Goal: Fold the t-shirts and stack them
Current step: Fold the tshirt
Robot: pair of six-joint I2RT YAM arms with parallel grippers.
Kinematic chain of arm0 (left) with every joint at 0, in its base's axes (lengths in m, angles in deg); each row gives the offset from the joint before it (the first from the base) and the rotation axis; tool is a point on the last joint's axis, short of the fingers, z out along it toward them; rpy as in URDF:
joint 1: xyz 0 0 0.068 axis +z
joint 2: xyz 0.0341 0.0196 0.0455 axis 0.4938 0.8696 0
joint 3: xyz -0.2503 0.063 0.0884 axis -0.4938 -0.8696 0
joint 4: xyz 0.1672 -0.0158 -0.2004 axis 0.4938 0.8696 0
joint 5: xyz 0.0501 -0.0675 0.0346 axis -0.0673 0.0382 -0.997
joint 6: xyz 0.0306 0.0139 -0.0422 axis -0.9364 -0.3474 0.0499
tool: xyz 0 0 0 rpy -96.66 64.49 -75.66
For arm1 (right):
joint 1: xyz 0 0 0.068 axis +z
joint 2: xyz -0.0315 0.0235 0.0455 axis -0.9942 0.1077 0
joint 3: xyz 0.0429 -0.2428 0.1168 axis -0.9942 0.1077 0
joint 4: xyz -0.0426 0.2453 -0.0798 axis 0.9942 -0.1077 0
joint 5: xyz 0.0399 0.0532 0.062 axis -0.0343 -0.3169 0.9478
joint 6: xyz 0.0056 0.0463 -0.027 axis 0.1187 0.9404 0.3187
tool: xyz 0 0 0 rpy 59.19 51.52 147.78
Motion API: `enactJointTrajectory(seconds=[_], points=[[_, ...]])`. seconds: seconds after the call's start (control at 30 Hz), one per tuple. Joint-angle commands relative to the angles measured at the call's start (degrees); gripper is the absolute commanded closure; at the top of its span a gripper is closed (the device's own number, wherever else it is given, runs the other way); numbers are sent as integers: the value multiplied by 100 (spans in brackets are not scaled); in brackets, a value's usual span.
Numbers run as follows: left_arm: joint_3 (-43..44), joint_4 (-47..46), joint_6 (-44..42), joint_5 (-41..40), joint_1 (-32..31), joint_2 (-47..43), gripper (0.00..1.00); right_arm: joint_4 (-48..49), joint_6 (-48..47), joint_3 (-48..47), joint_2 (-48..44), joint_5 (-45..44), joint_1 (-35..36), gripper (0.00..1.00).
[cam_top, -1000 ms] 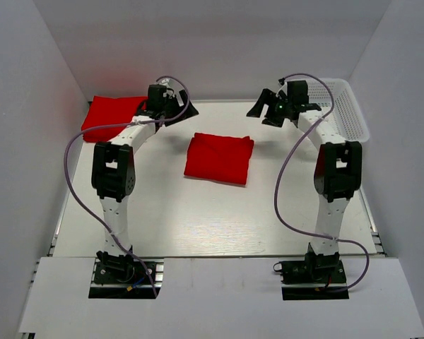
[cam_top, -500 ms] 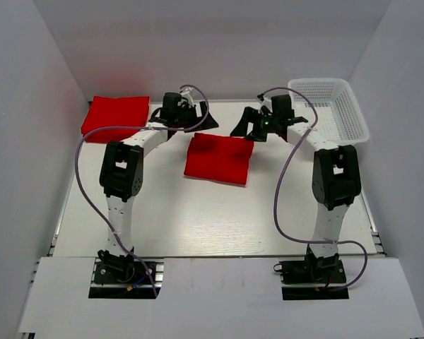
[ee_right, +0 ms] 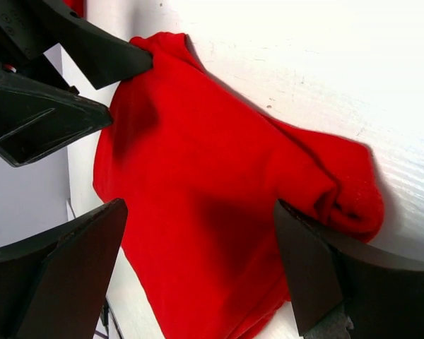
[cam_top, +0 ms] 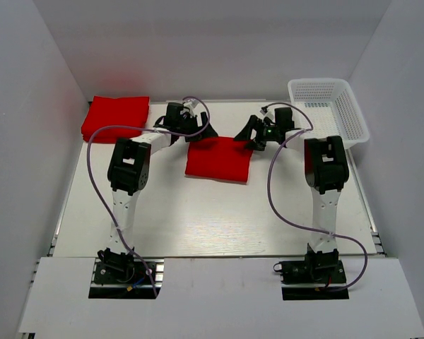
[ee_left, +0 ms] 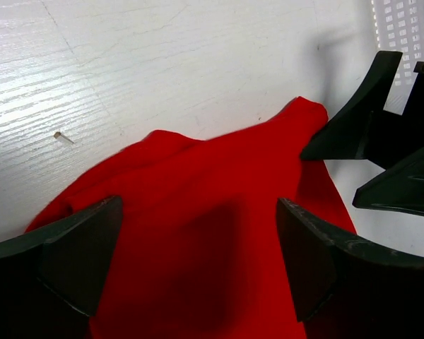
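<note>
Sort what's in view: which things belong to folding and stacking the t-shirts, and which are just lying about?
Part of the job: middle t-shirt, folded; far-left t-shirt, folded.
Just lying about: white mesh basket, far right.

Left arm (cam_top: 129, 166) rising from its base at the near edge, elbow high, forearm bent inward, right arm (cam_top: 327, 166) mirroring it, left claw (cam_top: 200, 132) and right claw (cam_top: 249, 135) lowered toward the middle, tips pointing at each other, near but apart, both with jaws spread wide
</note>
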Motion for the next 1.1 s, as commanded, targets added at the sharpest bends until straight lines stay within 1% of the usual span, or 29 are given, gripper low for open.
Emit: enactJointTrajectory(seconds=[0.0,0.03,0.1,0.13,0.17,0.23,0.27,0.3,0.37,0.4,0.43,0.47,0.5,0.53,0.6,0.67,0.73,0.83,0.93,1.0,1.07], points=[[25,171,-122,-47,31,103,0,54,-85,48,278,-148,-66,10],[26,171,-122,-46,31,103,0,19,-181,4,147,-148,-66,10],[26,118,-122,-46,31,-178,0,-183,-410,-154,6,-235,-48,10],[78,118,-122,-46,31,-266,0,-271,-506,-233,-230,-253,-40,10],[148,257,-296,-125,31,-458,0,-680,-821,-486,-319,-288,-31,10],[516,661,-472,-283,31,-643,0,-1104,-1077,-707,-731,-551,-31,10],[588,854,-560,-397,31,-766,0,-1237,-1427,-752,-863,-639,4,10],[589,1117,-692,-641,31,-907,0,-1421,-1517,-700,-1126,-823,-13,10],[318,1120,-824,-923,31,-1486,0,-1484,-1728,-542,-1679,-974,-13,10],[-32,1120,-894,-1030,31,-1697,0,-1467,-1746,-115,-1813,-992,-31,10],[-236,1120,-895,-1118,31,-2125,0,-1458,-1834,55,-2249,-1331,-13,10],[-464,1068,-947,-1353,31,-2339,0,-1467,-1861,204,-2393,-1500,4,10],[-919,954,-948,-1460,31,-2532,0,-1432,-1878,545,-2516,-1641,13,10],[-1158,866,-948,-1514,-21,-2691,0,-1406,-1870,879,-2909,-1921,22,10],[-1719,708,-948,-1514,-21,-3025,0,-1370,-1817,1295,-3131,-2046,22,10],[-1942,707,-860,-1514,-21,-3079,0,-1370,-1791,1768,-3587,-2361,31,10],[-2118,707,-807,-1514,-21,-3079,0,-1448,-1790,2041,-3861,-2485,48,10],[-2118,707,-807,-1269,-21,-2896,0,-1704,-1878,2148,-4186,-2626,31,10],[-2179,707,-807,-1321,-21,-2641,0,-1853,-1896,2314,-4659,-2732,57,10],[-2180,602,-859,-1373,-21,-2474,0,-1845,-1940,2429,-4801,-2767,57,10],[-1944,777,-930,-1426,-74,-2254,0,-1906,-1949,2543,-5047,-2811,57,10]])
